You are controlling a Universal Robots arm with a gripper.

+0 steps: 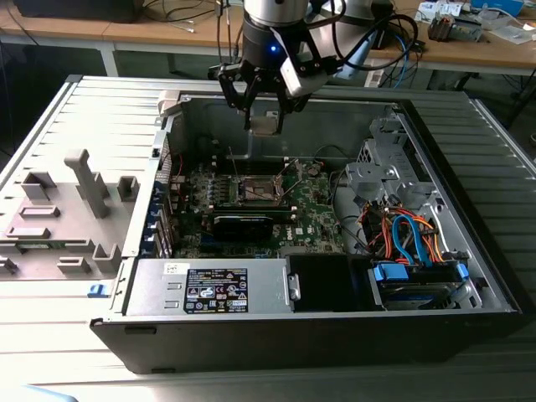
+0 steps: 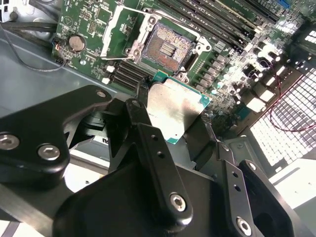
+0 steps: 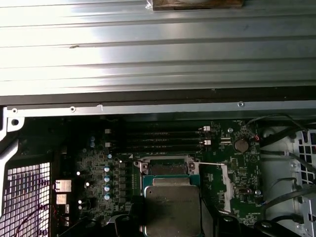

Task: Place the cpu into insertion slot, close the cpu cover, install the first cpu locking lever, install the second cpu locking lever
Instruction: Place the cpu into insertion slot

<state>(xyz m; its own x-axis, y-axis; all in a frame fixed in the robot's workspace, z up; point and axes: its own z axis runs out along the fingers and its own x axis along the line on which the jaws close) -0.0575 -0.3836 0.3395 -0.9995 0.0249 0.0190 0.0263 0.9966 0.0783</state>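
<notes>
My gripper (image 3: 172,224) clamps the cpu (image 3: 172,205) between dark fingers (image 3: 134,219), its pale face partly hiding the insertion slot (image 3: 168,169). The cpu cover (image 3: 226,185) stands open beside the slot, on the green circuit board (image 3: 94,163).

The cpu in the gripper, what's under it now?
The open insertion slot on the green board, well below it. In the first wrist view the cpu hides most of that slot.

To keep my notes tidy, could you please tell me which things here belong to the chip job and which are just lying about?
Job in hand: chip, held in the jaws above the socket, which is empty; socket cover, raised.
Lying about: power supply; blue and orange cables; round battery; grey plastic rack.
</notes>
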